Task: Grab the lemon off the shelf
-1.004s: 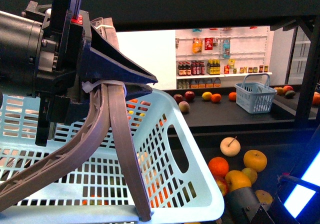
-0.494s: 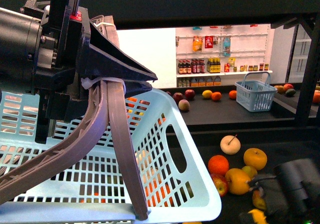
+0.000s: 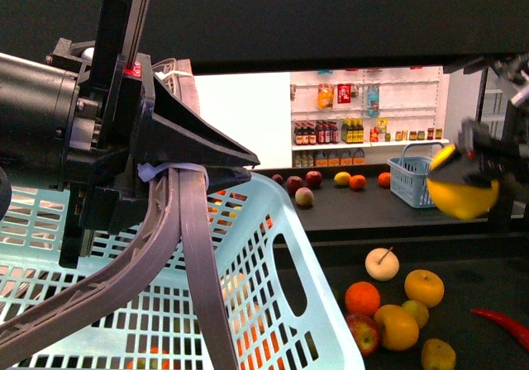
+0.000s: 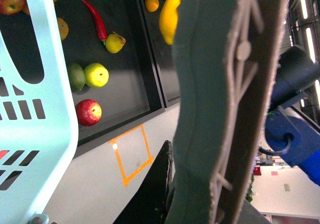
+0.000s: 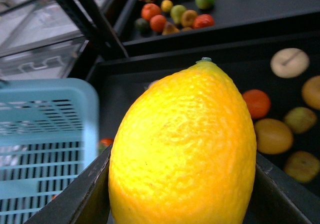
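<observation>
From the front: gripping the grey handle (image 3: 194, 254) of the light blue basket (image 3: 273, 221) with the left gripper (image 3: 207, 151), jaws closed hard on it, apparently so the basket hangs ready to take fruit. Holding the lemon (image 3: 463, 192) in the right gripper (image 3: 467, 180), jaws pinched on its sides, well to the right of the basket and lifted clear of the black shelf (image 3: 372, 230), above the orange (image 3: 361, 276) and red apple (image 3: 362, 333) lying just beyond the basket's right wall. Judging the pick as made, with the carry across to the basket left.

From the left wrist: looking along the handle, close and filling the middle. Catching the lemon past it, well apart from the basket rim, with a red chilli (image 4: 95, 19) and a green apple (image 4: 96, 75) on the tier near the basket. Cannot tell the jaws here.

From the right wrist: seeing the lemon stem-end up, wedged between two black fingers (image 5: 82, 201), seated deep for a firm hold, near the basket but not over it.
</observation>
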